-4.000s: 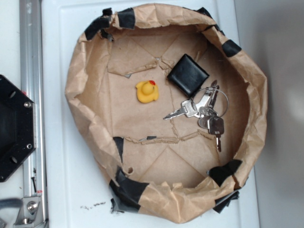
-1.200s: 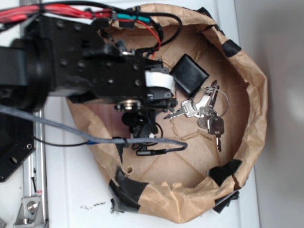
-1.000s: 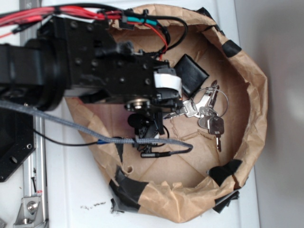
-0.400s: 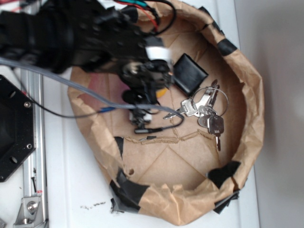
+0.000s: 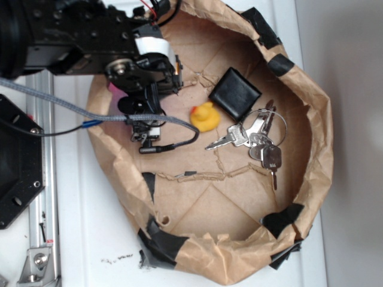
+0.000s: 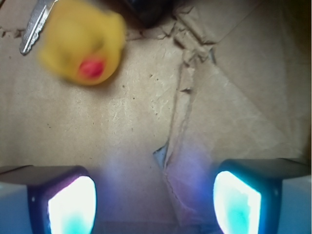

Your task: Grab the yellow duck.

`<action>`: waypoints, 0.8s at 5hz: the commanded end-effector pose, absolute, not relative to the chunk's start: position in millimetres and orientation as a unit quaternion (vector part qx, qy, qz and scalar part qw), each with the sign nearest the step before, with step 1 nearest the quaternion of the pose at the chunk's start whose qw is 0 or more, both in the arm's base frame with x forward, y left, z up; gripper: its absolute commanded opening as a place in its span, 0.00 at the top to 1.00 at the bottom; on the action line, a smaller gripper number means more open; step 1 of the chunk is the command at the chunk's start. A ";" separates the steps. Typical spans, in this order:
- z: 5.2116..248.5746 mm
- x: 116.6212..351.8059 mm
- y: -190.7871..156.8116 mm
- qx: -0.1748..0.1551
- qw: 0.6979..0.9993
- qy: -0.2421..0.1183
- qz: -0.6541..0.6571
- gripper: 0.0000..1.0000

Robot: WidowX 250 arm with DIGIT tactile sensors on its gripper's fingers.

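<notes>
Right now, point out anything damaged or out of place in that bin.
The brown paper lining is torn along several seams and patched with black tape. The yellow duck lies free beside the wallet and keys, outside the open gripper.

A white desk carries a crumpled brown paper basin patched with black tape; on the basin's creased floor lie a small yellow rubber duck, a black square wallet and a ring of silver keys.
</notes>
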State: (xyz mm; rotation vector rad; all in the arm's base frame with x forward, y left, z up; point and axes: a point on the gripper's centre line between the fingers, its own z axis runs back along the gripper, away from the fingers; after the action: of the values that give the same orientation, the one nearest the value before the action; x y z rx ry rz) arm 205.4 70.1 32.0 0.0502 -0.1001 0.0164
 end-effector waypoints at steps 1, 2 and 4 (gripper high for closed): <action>51.7 209.3 60.3 0.032 0.996 -0.083 0.008 1.00; 61.9 209.9 56.1 0.028 0.996 -0.090 0.001 1.00; 100.5 232.0 40.7 0.012 0.991 -0.130 -0.010 0.00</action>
State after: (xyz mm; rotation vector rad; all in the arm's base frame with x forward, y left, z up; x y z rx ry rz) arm 225.6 40.8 88.8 0.0143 -0.2213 -0.0029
